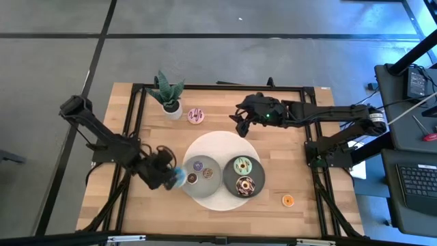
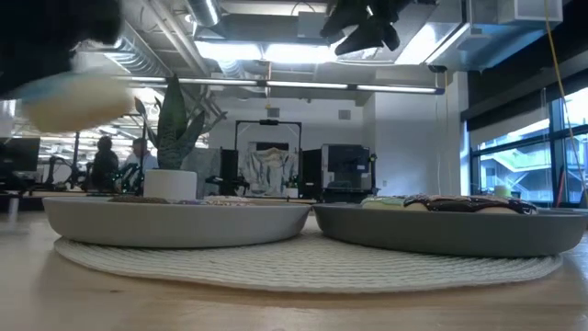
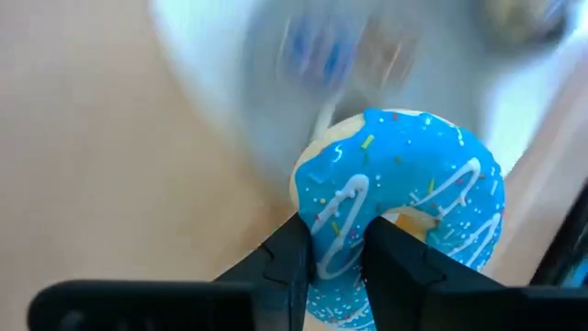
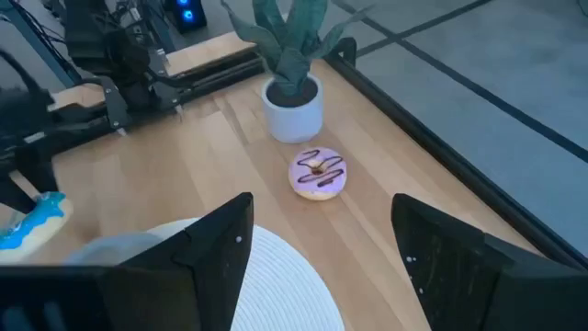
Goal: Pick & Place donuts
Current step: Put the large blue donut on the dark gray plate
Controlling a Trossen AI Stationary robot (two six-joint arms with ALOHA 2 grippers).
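Blue-iced donut (image 3: 404,198) is clamped by its ring between the two fingers (image 3: 285,267) of the left gripper (image 1: 169,178), one finger seen passing through the hole in the left wrist view. In the high view this gripper is found just beside the left edge of the left grey plate (image 1: 214,179), at the rim of the round white mat (image 1: 222,143). In the low view the held donut is seen as a pale blur raised above the table at the upper left.

Three small donuts, a purple one (image 1: 198,165), a dark brown one (image 1: 192,178) and a tan one (image 1: 207,173), are seen lying on the left grey plate. On the right grey plate (image 1: 230,184), which touches the left one, a mint-green donut (image 1: 242,165) and a chocolate-brown donut (image 1: 244,184) are held. A pink donut (image 1: 196,116) is left on the wooden table (image 1: 300,154) at the far side, just beside the potted plant (image 1: 168,93). A small orange donut (image 1: 287,200) is found alone on the table near the right front.

The right gripper (image 1: 243,117) is held above the far edge of the mat, its fingers (image 4: 207,253) standing apart with nothing between them.
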